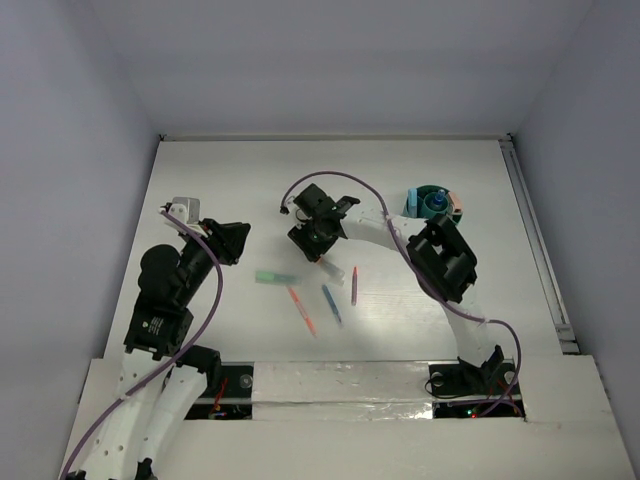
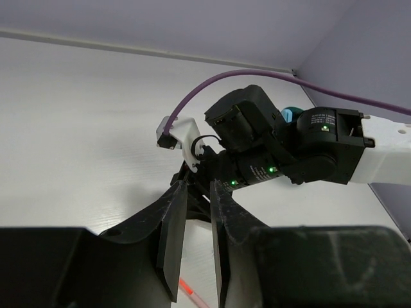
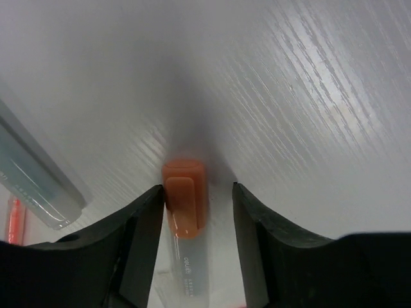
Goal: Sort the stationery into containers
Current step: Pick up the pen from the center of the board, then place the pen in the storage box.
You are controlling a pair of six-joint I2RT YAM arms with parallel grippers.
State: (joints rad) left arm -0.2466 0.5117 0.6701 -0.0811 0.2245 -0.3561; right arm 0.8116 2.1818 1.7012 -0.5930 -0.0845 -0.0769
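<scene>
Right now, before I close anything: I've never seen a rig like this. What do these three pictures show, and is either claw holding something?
The machine is a left arm and a right arm bolted at the near edge of a white table. The overhead picture looks down from behind them; the other two come from a camera on each wrist. On the table lie a green marker, an orange pen, a blue pen and a purple crayon; a round teal organiser cup stands far right. The right gripper is open, its fingers either side of a clear marker with an orange cap, not clamped. The left gripper hangs above the table, nearly closed, holding nothing.
</scene>
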